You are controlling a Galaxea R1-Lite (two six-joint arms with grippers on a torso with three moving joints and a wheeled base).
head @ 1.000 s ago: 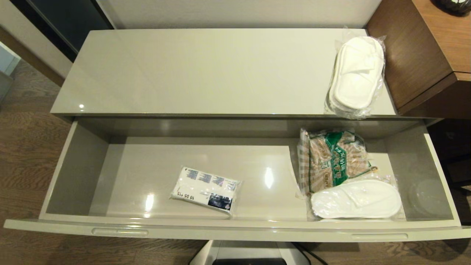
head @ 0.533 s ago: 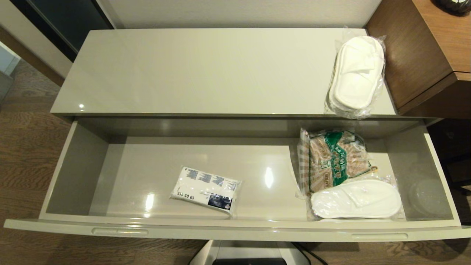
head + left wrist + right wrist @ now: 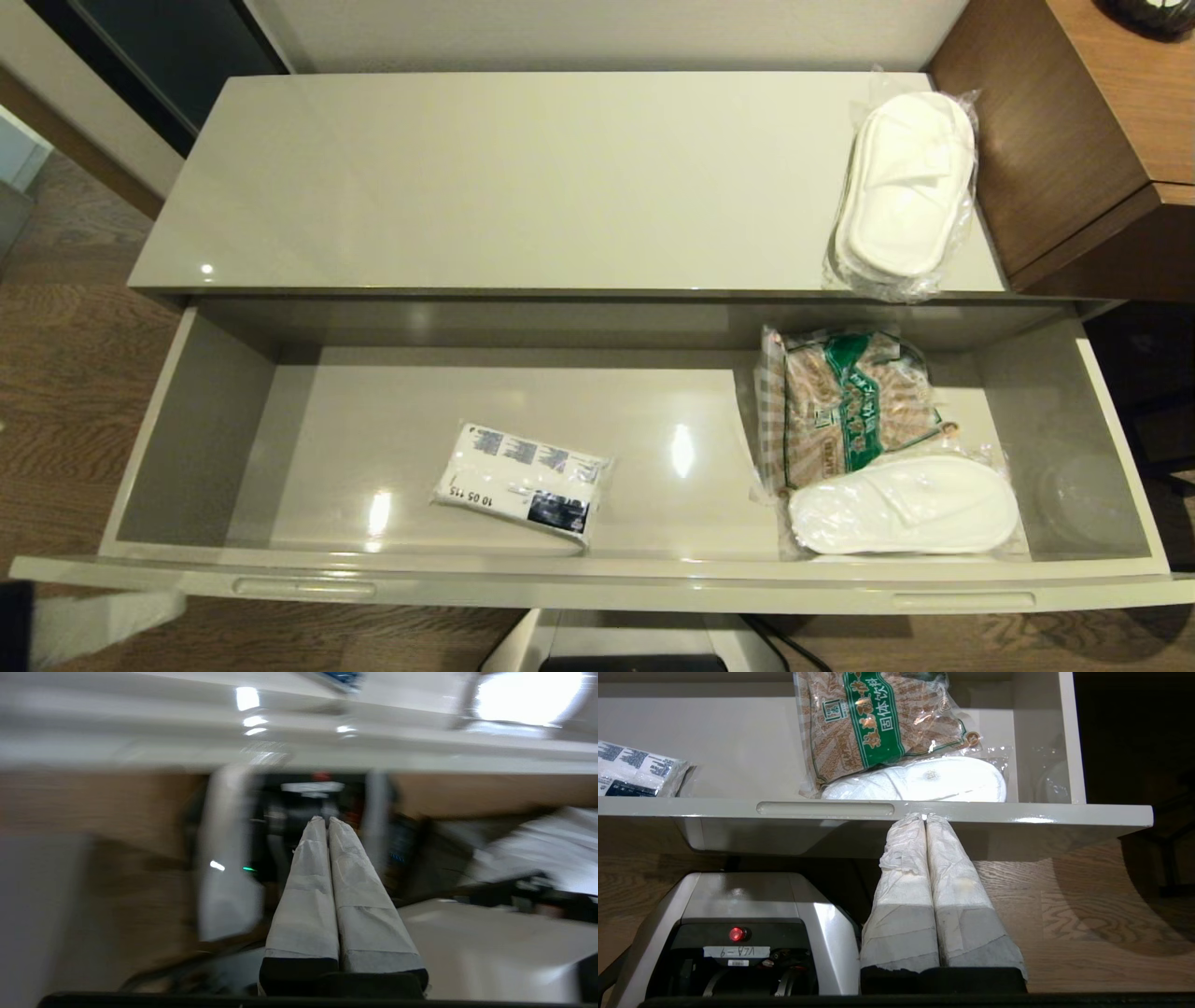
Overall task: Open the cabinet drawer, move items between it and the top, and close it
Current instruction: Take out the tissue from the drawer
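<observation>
Left end effector (image 3: 103, 621) frame-cropped, blurred

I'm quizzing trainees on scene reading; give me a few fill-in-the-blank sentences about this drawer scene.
1. The cabinet drawer stands fully ____.
2. The tissue pack lies inside the ____.
3. On the top lies one wrapped pair of ____.
4. The snack bag partly overlaps the drawer's wrapped ____.

Missing words: open; drawer; slippers; slippers

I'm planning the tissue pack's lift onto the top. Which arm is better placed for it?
Probably left: the tissue pack lies left of centre in the cabinet drawer, and the left gripper, shut, shows at that corner. The right gripper, shut, sits below the right handle slot.
</observation>
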